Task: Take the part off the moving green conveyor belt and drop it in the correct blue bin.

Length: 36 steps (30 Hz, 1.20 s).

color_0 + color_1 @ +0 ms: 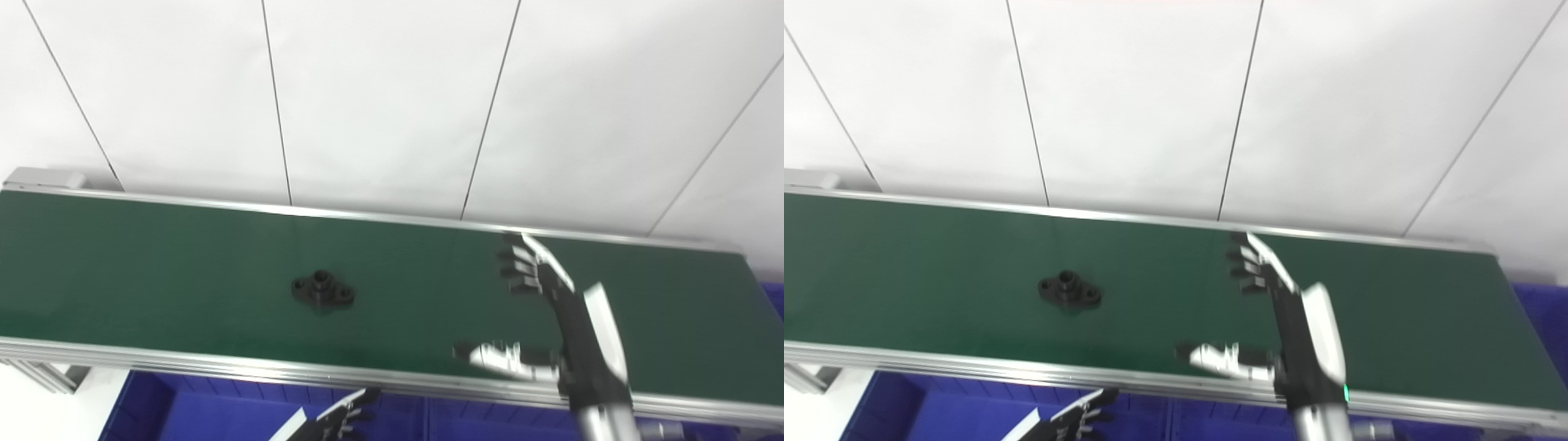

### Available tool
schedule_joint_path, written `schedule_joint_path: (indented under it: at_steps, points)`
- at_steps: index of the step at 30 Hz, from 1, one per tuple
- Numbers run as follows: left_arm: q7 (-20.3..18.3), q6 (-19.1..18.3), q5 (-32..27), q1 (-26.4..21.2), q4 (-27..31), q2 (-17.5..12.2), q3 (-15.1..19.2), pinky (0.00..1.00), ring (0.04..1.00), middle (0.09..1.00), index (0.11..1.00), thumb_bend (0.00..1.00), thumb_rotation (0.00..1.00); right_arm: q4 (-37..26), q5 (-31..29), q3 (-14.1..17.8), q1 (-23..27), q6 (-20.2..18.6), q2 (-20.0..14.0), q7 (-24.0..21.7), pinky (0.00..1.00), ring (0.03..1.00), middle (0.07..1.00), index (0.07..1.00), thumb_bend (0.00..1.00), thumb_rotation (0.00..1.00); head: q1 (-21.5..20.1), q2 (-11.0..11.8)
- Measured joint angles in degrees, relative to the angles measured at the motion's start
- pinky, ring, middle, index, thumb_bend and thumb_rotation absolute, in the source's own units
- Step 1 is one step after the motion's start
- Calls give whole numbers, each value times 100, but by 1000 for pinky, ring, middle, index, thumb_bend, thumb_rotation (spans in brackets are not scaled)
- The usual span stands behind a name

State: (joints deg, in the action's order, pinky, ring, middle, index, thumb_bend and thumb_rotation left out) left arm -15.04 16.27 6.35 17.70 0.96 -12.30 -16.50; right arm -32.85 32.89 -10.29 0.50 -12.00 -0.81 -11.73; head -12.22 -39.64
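The black part (pixel 323 291) lies flat on the green belt (pixel 153 263), near the middle of its width and well apart from both hands. The right hand (pixel 554 318) hangs over the belt further along, spread wide with fingers (pixel 520 266) reaching toward the far rail and the thumb (pixel 499 356) stretched out near the front rail; it holds nothing. The left hand (pixel 343 419) shows only at the bottom edge, low over the blue bin (pixel 202 407) below the belt; its fingers look loosely apart and empty, though most of it is cut off.

The main risk is timing: the belt is moving, so closing too early or too late would let the fingers shut on nothing or knock the part askew. The part is low and flat with a small raised hub, so fingertips may slide over it or pinch only an ear, and it could then slip out above the wrong bin.

The belt is smooth, dark and edged with metal rails (pixel 245 367). Behind it stands a plain white panelled wall (pixel 392 92) with thin dark seams.
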Motion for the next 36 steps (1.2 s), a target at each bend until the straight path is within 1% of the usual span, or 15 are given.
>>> schedule_joint_path:
  at_steps: [2,7,9,10,11,12,15,18,22,26,29,32,36]
  points:
    - [-26,20,-1,-35,1,-1,-10,785,880,930,913,566,396,194,30,-6,284,-125,-82,-95,609,713,780,841,773,257,53,-9]
    - [-90,92,-2,-42,-21,-15,-49,777,873,921,906,553,388,883,45,-132,649,-312,-214,-277,655,728,767,836,768,271,97,0]
    - [-123,228,-58,-64,-135,-18,-58,779,873,919,903,543,371,1094,136,-247,806,-419,-301,-375,637,714,760,829,773,275,97,9]
    - [-149,298,-99,-81,-197,-24,-63,780,873,917,899,538,351,1162,192,-309,895,-436,-351,-413,609,697,754,822,784,259,89,35]
    - [-181,308,-124,-91,-231,-40,-72,780,873,917,898,537,348,1261,261,-379,1010,-445,-400,-432,607,695,754,821,785,257,88,35]
    - [-210,327,-130,-96,-234,-58,-75,779,872,915,896,534,343,1342,318,-414,1101,-463,-428,-444,601,691,752,819,789,255,97,96]
    - [-283,462,-248,-109,-290,-78,-76,777,874,915,888,520,329,1566,479,-533,1311,-562,-482,-562,591,692,751,816,802,253,106,97]
    - [-371,490,-299,-118,-306,-77,-96,798,891,927,896,499,318,1771,572,-646,1450,-771,-485,-682,584,692,755,821,802,279,115,132]
    - [-487,490,-387,-127,-312,-78,-102,799,896,932,890,482,304,2043,644,-772,1684,-880,-531,-833,593,690,755,831,796,276,132,132]
    - [-587,490,-479,-157,-323,-78,-105,810,901,934,889,477,313,2464,649,-881,1952,-905,-581,-901,599,691,751,825,807,261,159,132]
    - [-607,491,-496,-160,-336,-77,-105,806,898,933,887,465,296,2768,645,-956,2064,-904,-603,-893,608,693,749,826,810,263,176,132]
    - [-619,492,-497,-161,-390,-75,-106,810,899,931,885,465,294,3023,661,-1110,2172,-899,-675,-899,621,701,752,826,809,268,185,123]
    - [-617,495,-497,-162,-392,-64,-105,816,904,937,892,451,260,3296,681,-1283,2303,-873,-763,-886,615,695,746,817,812,254,194,114]
